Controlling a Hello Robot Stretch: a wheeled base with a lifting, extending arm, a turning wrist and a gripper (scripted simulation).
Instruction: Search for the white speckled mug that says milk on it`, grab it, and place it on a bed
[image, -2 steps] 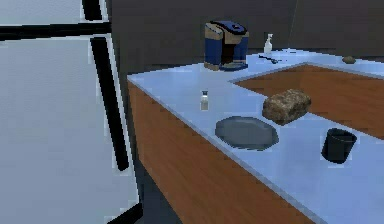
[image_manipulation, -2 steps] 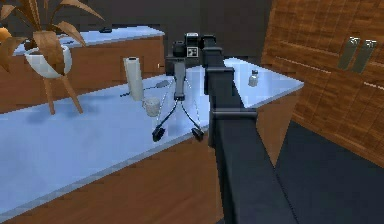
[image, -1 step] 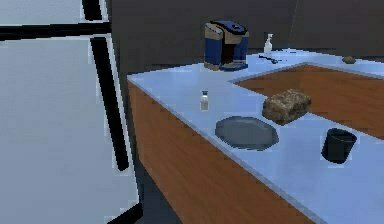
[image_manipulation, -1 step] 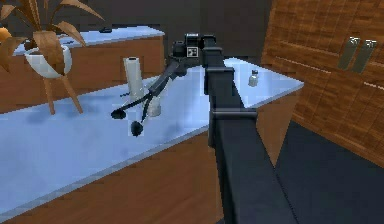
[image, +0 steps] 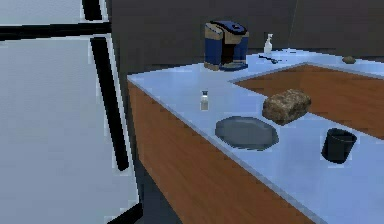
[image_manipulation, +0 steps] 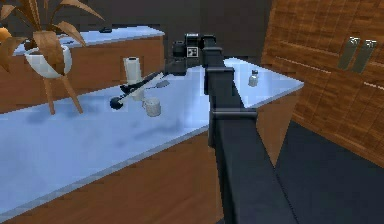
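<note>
In the arm side view a small white mug-like thing stands on the pale blue countertop. The dark arm rises from the bottom edge, and the gripper reaches left across the counter, its thin fingers close to the white thing. Whether the gripper touches it or holds anything I cannot tell. In the forward view a dark cup stands on the counter at the right.
Arm side view: a plant in a white pot, a paper roll, a small shaker, a wood wall at right. Forward view: a fridge at left, a coffee machine, a grey plate, a bread loaf, a shaker.
</note>
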